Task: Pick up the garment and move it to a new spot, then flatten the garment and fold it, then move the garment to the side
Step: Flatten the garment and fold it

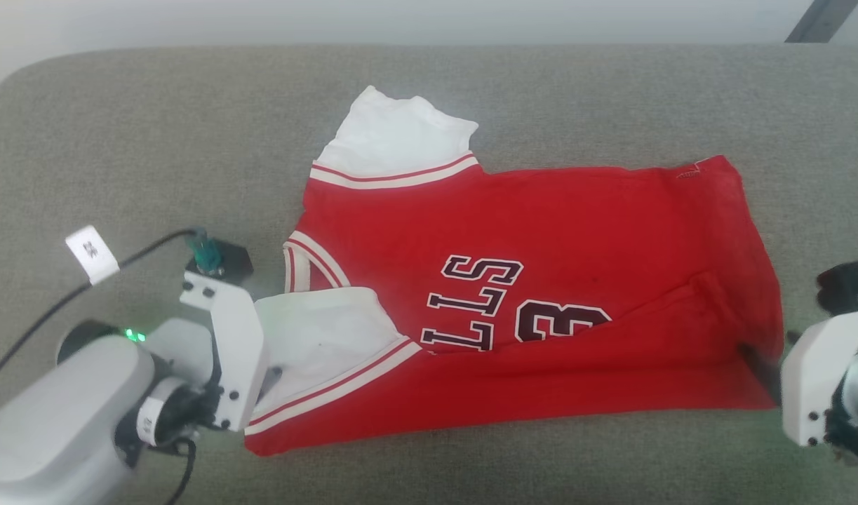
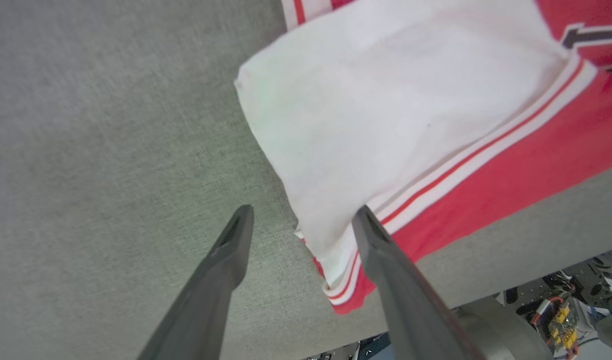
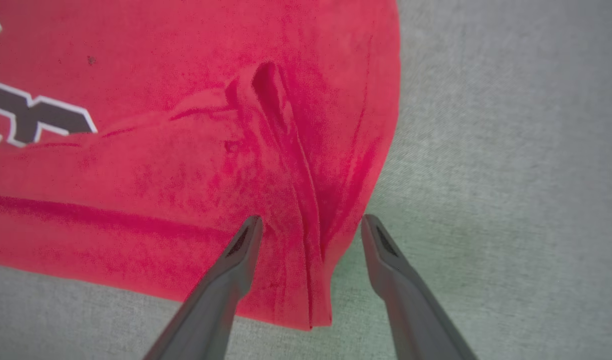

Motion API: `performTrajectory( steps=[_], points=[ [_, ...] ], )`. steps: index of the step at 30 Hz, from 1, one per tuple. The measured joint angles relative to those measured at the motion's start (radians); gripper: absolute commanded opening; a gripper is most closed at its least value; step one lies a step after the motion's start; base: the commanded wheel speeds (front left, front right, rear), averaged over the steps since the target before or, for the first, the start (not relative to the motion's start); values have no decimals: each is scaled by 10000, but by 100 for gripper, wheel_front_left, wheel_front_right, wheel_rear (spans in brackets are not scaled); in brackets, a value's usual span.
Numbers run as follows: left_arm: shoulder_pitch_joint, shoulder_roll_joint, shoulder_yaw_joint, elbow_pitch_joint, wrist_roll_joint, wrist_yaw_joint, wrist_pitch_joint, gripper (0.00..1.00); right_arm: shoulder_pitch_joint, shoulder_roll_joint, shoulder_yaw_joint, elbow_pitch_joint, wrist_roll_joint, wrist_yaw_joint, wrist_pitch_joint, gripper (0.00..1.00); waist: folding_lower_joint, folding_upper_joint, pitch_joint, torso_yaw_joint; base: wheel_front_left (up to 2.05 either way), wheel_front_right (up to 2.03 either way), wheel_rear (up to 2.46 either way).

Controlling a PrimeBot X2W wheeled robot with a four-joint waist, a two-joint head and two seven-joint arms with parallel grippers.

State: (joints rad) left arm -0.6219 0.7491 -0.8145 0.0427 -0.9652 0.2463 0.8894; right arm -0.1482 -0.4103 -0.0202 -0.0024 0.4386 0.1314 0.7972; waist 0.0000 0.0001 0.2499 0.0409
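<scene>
One garment (image 1: 541, 280) with two white sleeves (image 1: 393, 137) lies on one grey padded surface (image 1: 120, 140). Two grippers, the left gripper (image 2: 298, 215) and the right gripper (image 3: 311, 220), have two dark fingers (image 2: 230, 250) each. One cable (image 1: 50, 308) carries one white tag (image 1: 92, 254).

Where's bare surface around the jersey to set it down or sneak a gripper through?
Free: the grey fabric surface left of the red jersey, the band along the far edge behind it, and the far right corner. Crowded: the near edge, where the left gripper straddles the white sleeve corner and the right gripper straddles the hem corner, both open.
</scene>
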Motion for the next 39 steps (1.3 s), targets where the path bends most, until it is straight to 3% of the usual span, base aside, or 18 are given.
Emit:
performTrajectory(
  steps=[5, 9, 19, 24, 30, 39],
  points=[
    [-645, 242, 148, -454, 244, 29, 282, 100, -11, 182, -510, -644, -113, 0, -504, 100, 0, 0, -57, -164, 0, 0, 0],
    [-1388, 142, 382, -280, 464, -232, -17, 100, -293, 545, -552, -1235, -357, 0, -1499, 100, 0, 0, 20, -396, 0, 0, 0],
    [-3375, -548, 834, 2023, 1285, -1494, -1990, 100, -1584, 1526, -209, -2098, -1770, -2, -6144, 100, 0, 0, 569, -1287, 0, 0, 0],
    [-4340, -775, 922, 3283, 1678, -2057, -2658, 100, -1813, 1962, 56, -1973, -2226, 2, -7846, 100, 0, 0, 1016, -1797, 0, 0, 0],
    [-5325, -907, 878, 4623, 1820, -2573, -2663, 100, -1870, 2336, 247, -1584, -2359, 2, -8635, 100, 0, 0, 1635, -2379, 0, 0, 0],
    [-6247, -957, 895, 6123, 1808, -2876, -2295, 100, -1960, 2614, 290, -1185, -2205, 2, -8930, 100, 0, 0, 2516, -3086, 0, 0, 0]
  ],
)
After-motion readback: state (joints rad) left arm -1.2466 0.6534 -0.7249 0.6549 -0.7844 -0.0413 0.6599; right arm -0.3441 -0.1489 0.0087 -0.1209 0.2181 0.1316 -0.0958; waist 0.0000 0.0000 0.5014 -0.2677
